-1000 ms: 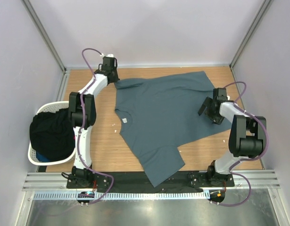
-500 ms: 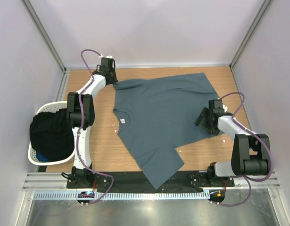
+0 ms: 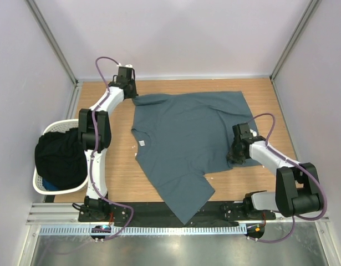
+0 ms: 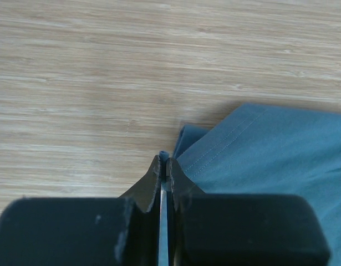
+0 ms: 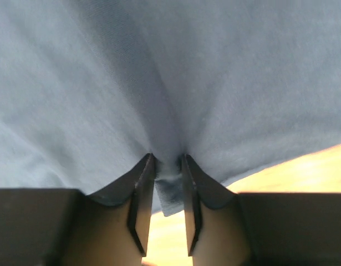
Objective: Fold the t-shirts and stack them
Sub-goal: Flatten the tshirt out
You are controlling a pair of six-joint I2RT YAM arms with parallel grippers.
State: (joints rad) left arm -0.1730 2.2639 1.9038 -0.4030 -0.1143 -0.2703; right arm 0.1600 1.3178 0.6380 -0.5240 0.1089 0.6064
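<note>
A slate blue-grey t-shirt (image 3: 187, 130) lies spread on the wooden table (image 3: 120, 166), its neck label (image 3: 143, 142) to the left and one sleeve hanging over the near edge. My left gripper (image 3: 132, 95) is at the far left sleeve tip. In the left wrist view it (image 4: 164, 163) is shut on a sliver of the t-shirt (image 4: 270, 149). My right gripper (image 3: 234, 158) is down at the shirt's near side edge. In the right wrist view it (image 5: 167, 160) pinches a bunched fold of the t-shirt (image 5: 159, 72), and the cloth puckers toward the tips.
A white laundry basket (image 3: 39, 178) with dark clothing (image 3: 60, 158) inside stands off the table's left edge. Pale walls and metal posts close in the table on three sides. Bare wood (image 5: 303, 177) shows beside the hem.
The right arm swung down and toward the near edge onto the shirt's near side edge, and its jaws closed on the cloth. The left arm hardly moved and keeps its grip.
</note>
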